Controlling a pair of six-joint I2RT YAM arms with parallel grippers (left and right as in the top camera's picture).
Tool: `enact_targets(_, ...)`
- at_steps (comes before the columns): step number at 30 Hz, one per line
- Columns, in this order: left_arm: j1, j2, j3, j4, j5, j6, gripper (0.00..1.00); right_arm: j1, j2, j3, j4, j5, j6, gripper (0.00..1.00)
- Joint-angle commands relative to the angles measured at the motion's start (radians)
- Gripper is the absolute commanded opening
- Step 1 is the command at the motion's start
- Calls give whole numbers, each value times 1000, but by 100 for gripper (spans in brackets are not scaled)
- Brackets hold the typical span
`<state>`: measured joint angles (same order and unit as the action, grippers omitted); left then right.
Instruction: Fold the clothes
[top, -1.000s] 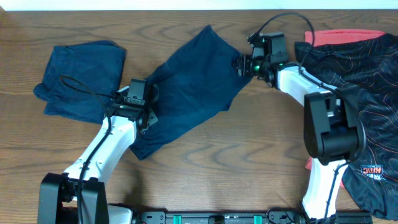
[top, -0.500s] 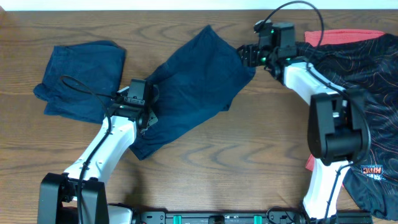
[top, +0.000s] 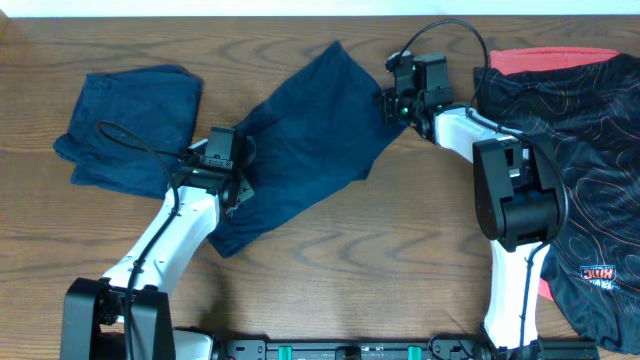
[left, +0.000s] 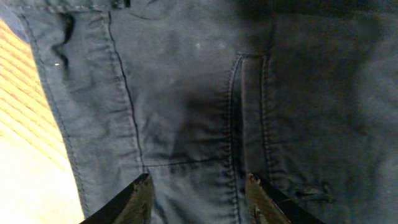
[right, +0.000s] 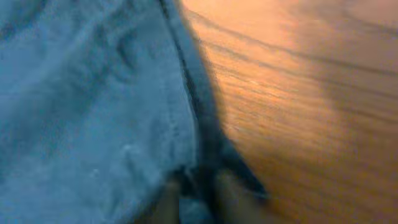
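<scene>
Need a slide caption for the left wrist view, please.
Left gripper, jaws open, hangs above the stitched seams of the navy shorts, wooden table showing at left.

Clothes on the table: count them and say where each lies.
3. A folded navy garment at left, navy shorts in the middle, a black patterned shirt at right; red cloth beneath it may be a fourth.

You have a brown wooden table (top: 400, 250) with wavy grain under everything, its bare stretch widest from 5 to 7 o'clock. At 12 o'clock a pale strip (top: 300, 7) runs along its far edge.
</scene>
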<state>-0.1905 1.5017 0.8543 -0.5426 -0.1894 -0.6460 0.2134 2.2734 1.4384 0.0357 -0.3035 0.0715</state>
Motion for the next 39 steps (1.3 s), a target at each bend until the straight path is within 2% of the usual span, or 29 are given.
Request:
enact_targets(1,3,3,-2,-3,-5,18,50,-6,4,2,-84,93,-6,1)
enact_targets(5,3,3,-1,-3,-5,26,50,-45,-66,2,-284,176,-5,1)
enact_targets(12,3,0,-1,-18,-4,70,49,-121,-261,2,-743,303,48,1)
enact_targets(18,3,-13,-1,-48,-1,83,50,-140,-304,2,-878,303,47,1)
enact_targets(19,3,-23,2,-54,0,101,55,-140,-304,2,-883,303,47,2)
enact_targets(20,4,-39,5,-60,-1,121,62,-140,-304,2,-887,299,47,10)
enact_targets(21,4,-54,5,-62,-1,132,69,-139,-304,2,-889,298,47,24)
enact_targets(23,5,-85,5,-63,0,134,84,-138,-309,2,-893,295,48,61)
enact_targets(24,5,-98,5,-63,8,134,89,-138,-314,2,-895,295,47,68)
enact_targets(26,7,-112,5,-60,32,134,93,-138,-336,2,-900,296,47,70)
enact_targets(32,58,-60,4,-17,148,157,96,-143,-478,8,-892,295,47,88)
enact_targets(35,106,1,4,38,284,193,96,-140,-550,8,-889,291,47,89)
enact_targets(39,167,106,4,112,421,230,96,-140,-595,8,-904,287,47,83)
